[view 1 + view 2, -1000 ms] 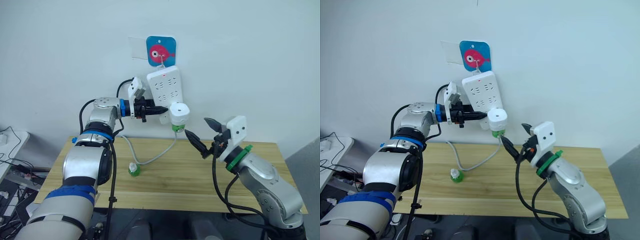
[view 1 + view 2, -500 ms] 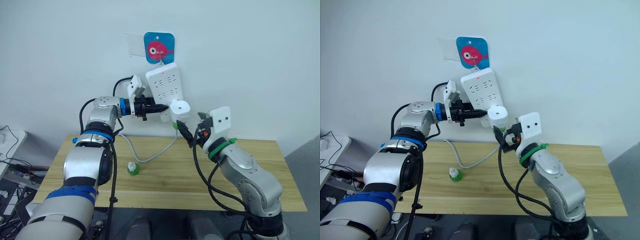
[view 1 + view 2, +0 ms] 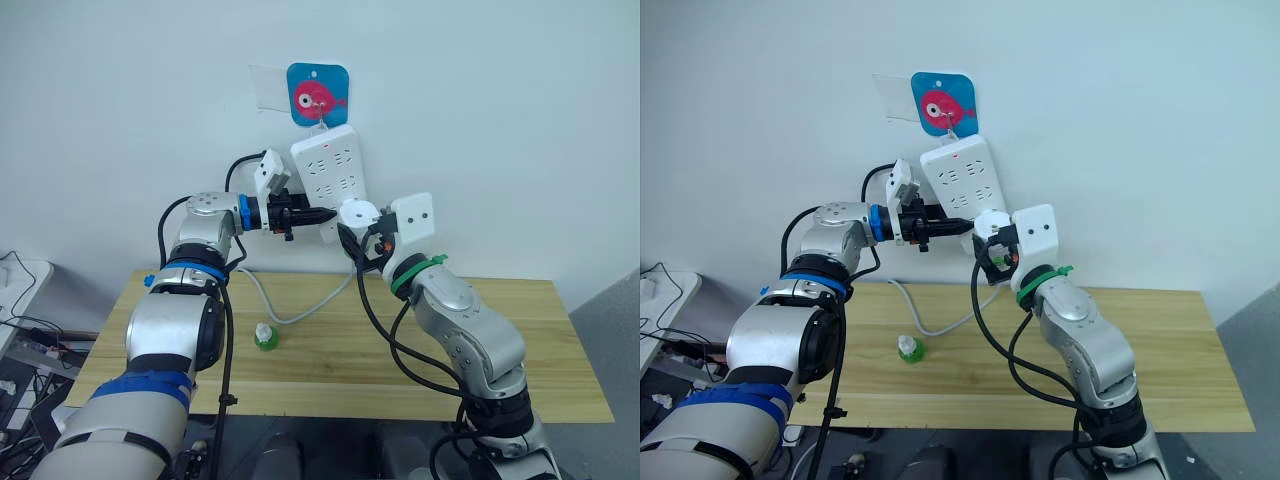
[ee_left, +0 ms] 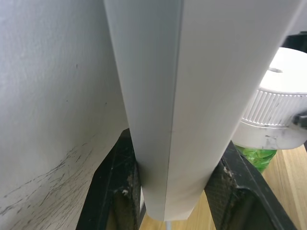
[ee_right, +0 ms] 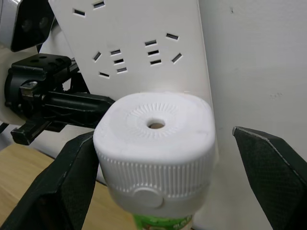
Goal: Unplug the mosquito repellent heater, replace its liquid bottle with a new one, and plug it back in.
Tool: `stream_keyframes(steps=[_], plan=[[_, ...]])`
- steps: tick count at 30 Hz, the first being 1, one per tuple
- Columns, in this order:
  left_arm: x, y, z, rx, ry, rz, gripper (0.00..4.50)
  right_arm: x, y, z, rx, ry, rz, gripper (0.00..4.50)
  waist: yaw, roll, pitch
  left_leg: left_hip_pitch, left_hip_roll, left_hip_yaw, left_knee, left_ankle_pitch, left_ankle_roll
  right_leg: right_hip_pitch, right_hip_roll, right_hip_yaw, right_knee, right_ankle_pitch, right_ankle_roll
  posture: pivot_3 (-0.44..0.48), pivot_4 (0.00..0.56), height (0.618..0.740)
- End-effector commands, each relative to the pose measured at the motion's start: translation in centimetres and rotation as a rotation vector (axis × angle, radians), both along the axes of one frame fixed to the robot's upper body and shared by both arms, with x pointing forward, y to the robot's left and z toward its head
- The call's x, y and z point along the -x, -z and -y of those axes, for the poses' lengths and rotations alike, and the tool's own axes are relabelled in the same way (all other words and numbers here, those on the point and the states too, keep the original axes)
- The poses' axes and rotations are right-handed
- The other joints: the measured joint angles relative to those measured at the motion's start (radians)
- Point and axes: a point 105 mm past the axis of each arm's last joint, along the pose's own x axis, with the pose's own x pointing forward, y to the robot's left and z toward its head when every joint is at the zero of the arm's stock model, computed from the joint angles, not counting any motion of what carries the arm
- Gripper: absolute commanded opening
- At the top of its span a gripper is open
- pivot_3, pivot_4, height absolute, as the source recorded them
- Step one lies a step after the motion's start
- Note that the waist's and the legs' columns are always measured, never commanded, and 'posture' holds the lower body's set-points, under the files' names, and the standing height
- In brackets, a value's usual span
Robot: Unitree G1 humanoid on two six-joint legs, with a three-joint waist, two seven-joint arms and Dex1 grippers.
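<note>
Task barely started. Mosquito repellent heater (image 5: 156, 143) was plugged into bottom of power strip (image 3: 328, 175) on wall, green bottle under it. Left pincer (image 4: 168, 191) clamped strip's lower edge, steadying it. Right pincer (image 5: 163, 158) spread wide around heater, probably not touching yet. Spare bottle (image 3: 265, 339) sat on surface (image 3: 330, 360). Unplugging, swap, replug all left.
</note>
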Motion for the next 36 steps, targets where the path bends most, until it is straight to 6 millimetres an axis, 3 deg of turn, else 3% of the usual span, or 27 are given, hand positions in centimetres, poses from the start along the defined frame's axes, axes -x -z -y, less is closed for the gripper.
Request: stream_keyframes(steps=[1, 4, 9, 24, 34, 36], plan=[[0.1, 0.1, 0.1, -0.013, 0.007, 0.007, 1.36, 0.1, -1.3, -0.3, -0.01, -0.004, 0.058, 4.5, 0.0, 0.0, 0.0, 0.0, 0.0, 0.0, 0.0, 0.0, 0.0, 0.0, 0.0, 0.0, 0.0, 0.0, 0.0, -0.052, 0.176, 0.74], [0.1, 0.2, 0.0, -0.015, 0.004, 0.009, 1.36, 0.2, -1.3, -0.3, -0.013, -0.012, 0.058, 4.32, 0.0, 0.0, 0.0, -0.001, 0.0, 0.0, 0.0, 0.0, 0.0, 0.0, 0.0, 0.0, 0.0, 0.0, 0.0, -0.047, 0.175, 0.74], [0.1, 0.3, -0.1, -0.017, 0.001, 0.011, 1.36, 0.3, -1.3, -0.6, -0.014, -0.026, 0.066, 2.96, 0.0, 0.0, 0.0, -0.001, 0.0, 0.0, 0.0, 0.0, 0.0, -0.001, 0.0, 0.0, 0.0, 0.0, 0.0, -0.038, 0.172, 0.74], [-0.6, 0.2, -0.9, -0.009, -0.072, 0.026, 1.36, 2.4, -1.4, 1.0, 0.06, -0.012, 0.08, 2.96, 0.001, 0.0, 0.001, -0.008, 0.0, -0.001, 0.0, 0.0, 0.0, -0.006, -0.001, -0.002, 0.0, 0.0, 0.0, -0.045, 0.16, 0.74], [-0.8, 0.5, -1.4, -0.023, -0.104, 0.028, 1.36, 3.4, -1.8, 3.8, 0.042, 0.027, 0.074, 2.96, 0.0, 0.0, 0.001, -0.007, 0.0, -0.002, 0.001, 0.001, 0.0, -0.006, 0.0, -0.002, 0.001, 0.0, 0.0, -0.048, 0.15, 0.74], [-0.8, 0.5, -1.8, -0.022, -0.116, 0.021, 2.09, 3.7, -1.9, 4.8, 0.037, 0.023, 0.08, 2.96, -0.001, 0.0, 0.001, -0.007, 0.0, -0.002, 0.001, 0.001, 0.0, -0.006, 0.0, -0.002, 0.001, 0.0, 0.0, -0.051, 0.152, 0.74]])
